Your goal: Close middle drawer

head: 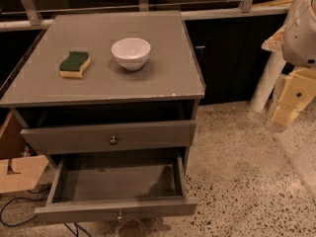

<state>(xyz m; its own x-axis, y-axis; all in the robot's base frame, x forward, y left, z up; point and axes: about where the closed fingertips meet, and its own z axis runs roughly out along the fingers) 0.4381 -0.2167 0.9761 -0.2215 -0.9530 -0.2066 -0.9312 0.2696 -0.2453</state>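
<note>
The middle drawer (pixel 116 209) is pulled far out of the grey cabinet (pixel 113 90). Its bare grey inside (pixel 116 181) is empty, and a tiny metal knob (pixel 119 215) sits at the centre of its flat front panel. My gripper (pixel 282 118), a beige piece on the white arm (pixel 302 26), hangs at the right edge of the view. It is above the floor, well to the right of the cabinet and higher than the drawer, touching nothing.
Above the open drawer is a similar drawer front (pixel 111 136) with a larger round dark knob (pixel 113 140), slightly out. A white bowl (pixel 131 52) and a green-yellow sponge (pixel 74 64) sit on the cabinet top. Cardboard (pixel 17 169) and cables (pixel 15 214) lie at left; a white post (pixel 266 83) stands right.
</note>
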